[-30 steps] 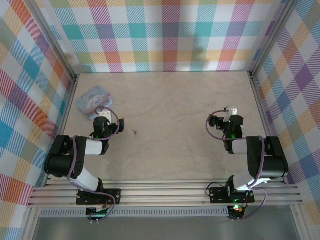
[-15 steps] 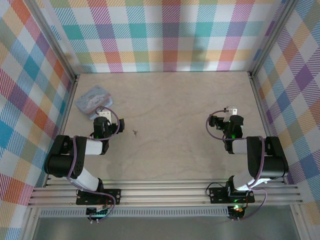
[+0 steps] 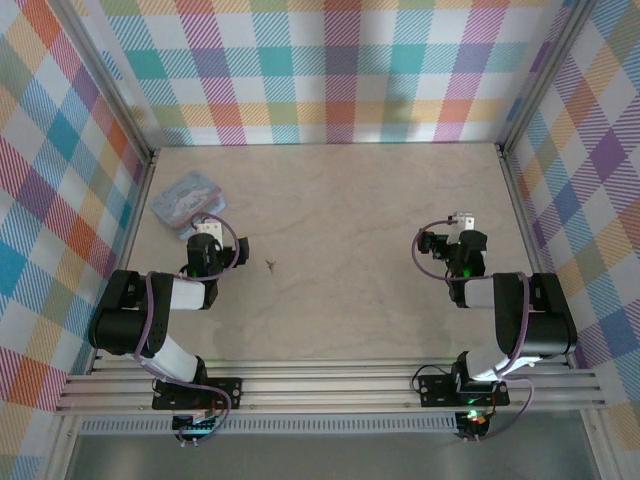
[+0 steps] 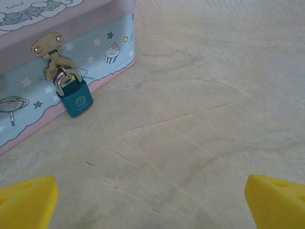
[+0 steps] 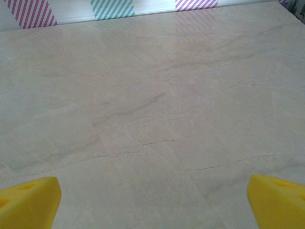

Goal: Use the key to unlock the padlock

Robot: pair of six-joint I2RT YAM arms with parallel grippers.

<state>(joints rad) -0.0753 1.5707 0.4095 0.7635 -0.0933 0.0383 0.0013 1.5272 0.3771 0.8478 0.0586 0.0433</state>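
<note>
**A:** From above, what lies on the pale wooden bench [image 3: 350, 200]?

**B:** A pale-blue rectangular cartoon-print tin [image 3: 188, 197] sits at the far left, near the wall. The left end effector [image 3: 205, 228] is just in front of it and covers the tin's near edge. A tiny thin dark metal key [image 3: 272, 264] lies flat on the bare wood, right of the left arm and well apart from the right one. It is so small that I cannot tell its shape or which way it points.

**A:** And the right end effector [image 3: 461, 220]?

**B:** It is over bare wood on the right side. From this height I cannot tell how its jaws stand.

**A:** What about the left wrist camera?

**B:** There a small teal-blue metal padlock [image 4: 75, 98] hangs by its silver shackle from the brass hasp [image 4: 47, 45] on the tin's front wall. Its body leans against that wall, and its lower end is at the bench. The shackle looks closed. The tin is cut off at the top and left edges. The yellow fingertips [image 4: 26, 202] show only as wedges in the two bottom corners, set wide apart with nothing between them.

**A:** And the right wrist camera?

**B:** Bare bench reaches to a strip of striped wall [image 5: 112, 7] at the top. The two yellow tips are again cropped in the bottom corners, spread wide and holding nothing.
</note>
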